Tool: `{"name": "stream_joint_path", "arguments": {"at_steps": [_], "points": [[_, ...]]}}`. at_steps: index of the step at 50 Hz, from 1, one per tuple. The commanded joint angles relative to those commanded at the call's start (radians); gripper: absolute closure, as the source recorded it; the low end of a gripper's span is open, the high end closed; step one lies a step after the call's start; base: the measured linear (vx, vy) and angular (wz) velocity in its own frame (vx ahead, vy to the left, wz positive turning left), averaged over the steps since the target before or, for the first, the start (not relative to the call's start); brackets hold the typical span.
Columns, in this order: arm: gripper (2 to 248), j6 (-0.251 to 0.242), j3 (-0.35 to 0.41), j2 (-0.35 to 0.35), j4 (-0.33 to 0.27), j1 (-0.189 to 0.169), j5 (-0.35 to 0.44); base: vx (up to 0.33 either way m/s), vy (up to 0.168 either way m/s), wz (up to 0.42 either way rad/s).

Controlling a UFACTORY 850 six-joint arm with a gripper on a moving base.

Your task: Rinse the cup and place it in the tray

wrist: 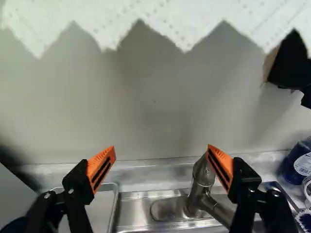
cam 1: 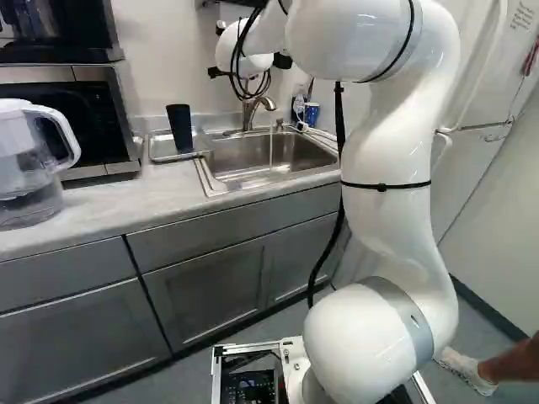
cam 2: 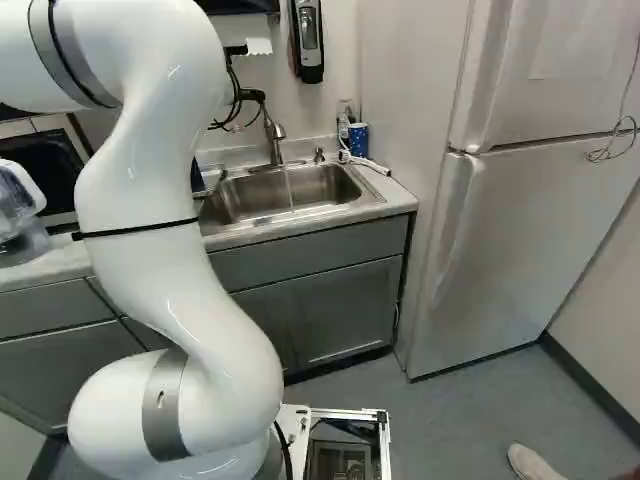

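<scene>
My end effector (cam 1: 216, 73) is spread wide, its two fingers well apart with nothing between them in contact. The orange pads (wrist: 100, 167) are ribbed and wedge-shaped, with black slots, on matt black linkages. Taking twelve o'clock as straight ahead from my base, I face the smooth, pale wall (wrist: 155, 107) at twelve. A paper towel (wrist: 146, 19) hangs there, white and dimpled, its edge cut in zigzags.

Lower down is the faucet (wrist: 201, 182), brushed metal with a rounded body; a thin stream of water (cam 2: 290, 188) runs from it into the steel sink (cam 2: 228, 212). From the sink, the metal tray (cam 1: 160, 155) lies at nine o'clock, shallow and raised at the rim. The cup (cam 1: 179, 128) stands in it, dark, tall and plain, wider at the top.

At two o'clock from the faucet, a blue-and-white tumbler (cam 2: 358, 138) stands beside a clear bottle (cam 2: 345, 124). The wrist view shows a dark blue container (wrist: 297, 162) with a white label; its print is too small to tell.

The surface (cam 1: 101, 215) is pale and mottled, above flat grey cabinets (cam 1: 206, 278). At ten o'clock from my base are a clear plastic pitcher (cam 1: 25, 198) with a white handle and a glossy black microwave (cam 1: 88, 122). At two o'clock stands the fridge (cam 2: 500, 240), off-white, with softly rounded door edges.
</scene>
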Motion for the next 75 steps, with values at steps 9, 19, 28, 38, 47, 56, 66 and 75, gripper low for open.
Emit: {"name": "stream_joint_path", "arguments": {"at_steps": [9,19,28,38,47,56,66,75], "points": [[3,0.0,-0.005,-0.004,0.0,0.0,0.006,0.0,0.0,0.0],[3,0.0,-0.005,-0.004,0.0,0.0,0.026,0.0,0.0,0.0],[3,0.0,-0.005,-0.004,0.0,0.0,0.028,0.0,0.0,0.0],[3,0.0,-0.02,-0.016,0.0,-0.005,0.037,0.0,0.0,0.0],[3,0.0,-0.054,-0.045,0.0,-0.007,0.037,0.0,0.0,0.0],[3,0.0,-0.053,-0.044,0.0,-0.007,0.033,0.0,0.0,0.0],[3,0.0,-0.036,-0.03,0.0,-0.006,0.011,0.0,0.0,0.0],[3,0.0,-0.009,-0.007,0.0,-0.009,-0.014,0.0,0.0,0.0]]}}
